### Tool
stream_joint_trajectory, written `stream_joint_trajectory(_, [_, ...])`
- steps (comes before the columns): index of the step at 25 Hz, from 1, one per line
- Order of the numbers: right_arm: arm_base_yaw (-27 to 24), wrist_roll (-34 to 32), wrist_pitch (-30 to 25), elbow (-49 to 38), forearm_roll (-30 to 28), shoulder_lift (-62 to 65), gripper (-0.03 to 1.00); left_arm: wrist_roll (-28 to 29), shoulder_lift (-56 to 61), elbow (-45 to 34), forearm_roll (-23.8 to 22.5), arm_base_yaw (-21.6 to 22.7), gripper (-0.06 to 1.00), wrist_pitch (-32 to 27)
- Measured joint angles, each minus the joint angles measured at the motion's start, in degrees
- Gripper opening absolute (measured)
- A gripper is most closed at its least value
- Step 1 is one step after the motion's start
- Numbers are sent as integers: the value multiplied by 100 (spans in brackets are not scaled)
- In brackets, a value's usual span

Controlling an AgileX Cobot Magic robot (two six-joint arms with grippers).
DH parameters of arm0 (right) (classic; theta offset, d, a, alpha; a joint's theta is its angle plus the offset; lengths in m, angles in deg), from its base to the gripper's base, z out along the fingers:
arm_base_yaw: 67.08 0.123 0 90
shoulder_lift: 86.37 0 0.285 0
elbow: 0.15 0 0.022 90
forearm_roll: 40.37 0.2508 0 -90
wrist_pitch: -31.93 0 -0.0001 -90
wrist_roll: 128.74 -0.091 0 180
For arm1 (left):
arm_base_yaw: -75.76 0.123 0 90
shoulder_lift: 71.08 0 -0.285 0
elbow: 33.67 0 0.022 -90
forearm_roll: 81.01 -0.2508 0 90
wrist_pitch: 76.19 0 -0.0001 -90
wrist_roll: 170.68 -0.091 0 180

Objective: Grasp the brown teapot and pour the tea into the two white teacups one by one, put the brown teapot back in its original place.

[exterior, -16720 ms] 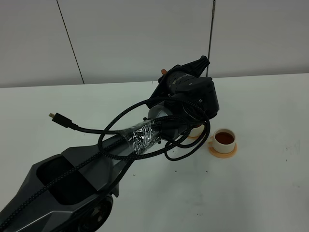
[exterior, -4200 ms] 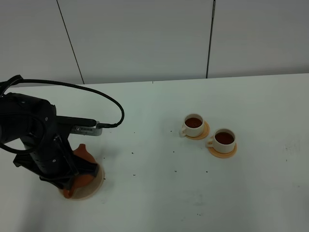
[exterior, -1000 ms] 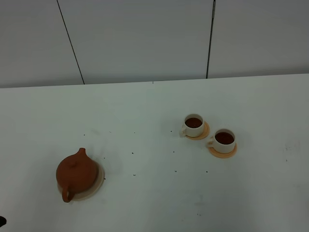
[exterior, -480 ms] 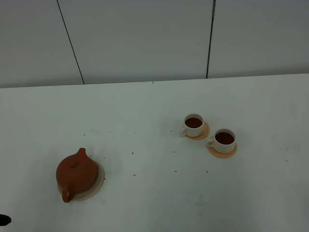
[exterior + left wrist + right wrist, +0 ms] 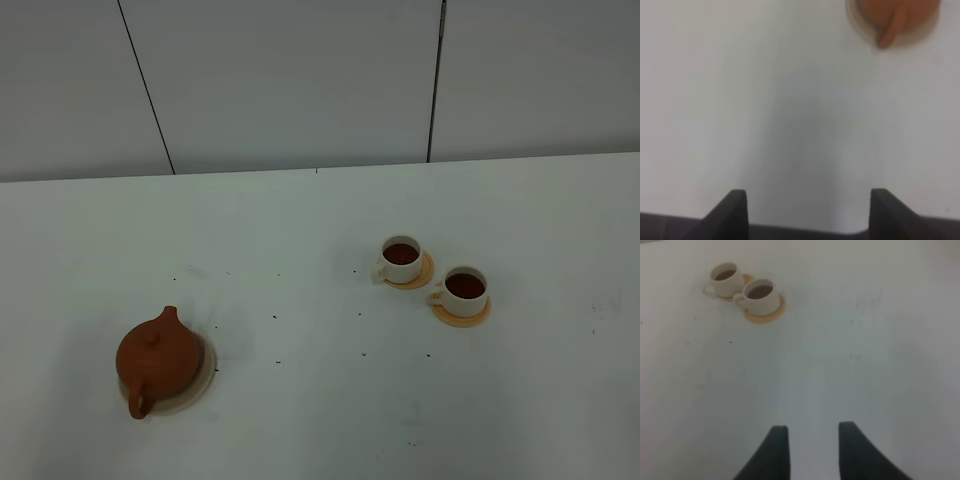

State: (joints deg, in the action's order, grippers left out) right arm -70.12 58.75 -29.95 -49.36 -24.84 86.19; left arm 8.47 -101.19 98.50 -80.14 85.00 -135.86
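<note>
My left hand [image 5: 808, 212], fingers spread wide and holding nothing, hangs over bare desk [image 5: 320, 420] well back from the brown teapot [image 5: 158, 355]; a second ago a dark tip of that arm still showed at the desk's near left corner, and now it has gone from the high view altogether. My right hand [image 5: 810, 450] hovers with its fingers parted a little, also empty, well apart from the two white teacups [image 5: 402, 259]. The pot sits squarely on the pale tan coaster [image 5: 205, 372] near the front left of the desk, lid on, spout toward the far edge and loop handle toward the near one. Both cups stand upright on their small orange saucers [image 5: 461, 316] right of the desk's centre, just beside each other, each holding dark reddish-brown tea [image 5: 465, 286]. With both cups filled, the pot returned and both arms withdrawn, I judge the task complete. The teapot is squat, round, matte reddish-brown clay, far larger than the cups.
</note>
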Motion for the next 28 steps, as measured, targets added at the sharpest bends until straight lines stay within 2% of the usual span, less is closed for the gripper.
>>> stream_joint_trajectory(9, [0, 0, 0, 0, 0, 0, 24, -154, 1482, 0, 141, 65, 58, -5])
stream_joint_trajectory(17, [0, 0, 0, 0, 0, 0, 24, -147, 2213, -46, 135, -652, 59, -12])
stream_joint_trajectory(28, [0, 0, 0, 0, 0, 0, 24, -117, 2273, -46, 76, -794, 59, -12])
